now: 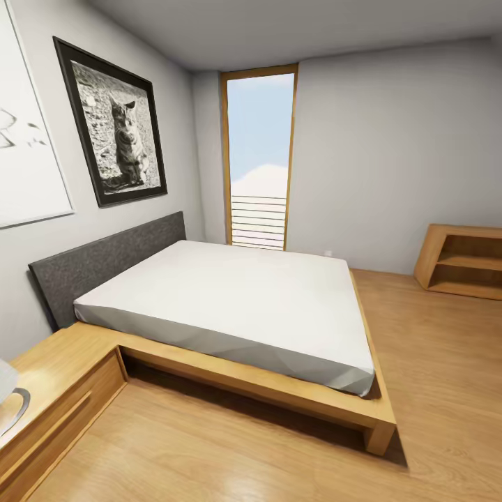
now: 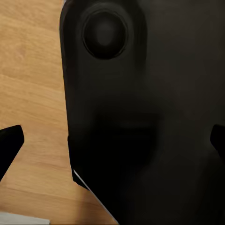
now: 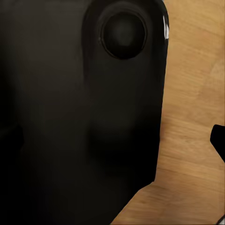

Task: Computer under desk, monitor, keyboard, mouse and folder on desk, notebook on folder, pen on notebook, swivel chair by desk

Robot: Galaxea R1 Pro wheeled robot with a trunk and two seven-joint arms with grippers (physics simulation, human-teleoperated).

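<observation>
The desk, computer, monitor, keyboard, mouse, folder, notebook, pen and swivel chair are out of view. The head view faces a bed in the bedroom. In the left wrist view my left gripper (image 2: 112,143) is open. Its dark fingertips (image 2: 9,143) stand far apart at the frame's edges, nothing between them, over a black part of the robot (image 2: 140,117) and wooden floor (image 2: 33,93). My right gripper (image 3: 112,140) looks open and empty too. One fingertip (image 3: 218,140) shows over the floor (image 3: 192,117), while the other blends into the black robot part (image 3: 70,117).
A low wooden bed (image 1: 230,300) with a white mattress and grey headboard fills the middle. A wooden bedside unit (image 1: 56,390) sits at the near left, an open wooden shelf (image 1: 464,261) at the far right, and a tall window (image 1: 259,157) behind. Wooden floor (image 1: 446,390) lies open on the right.
</observation>
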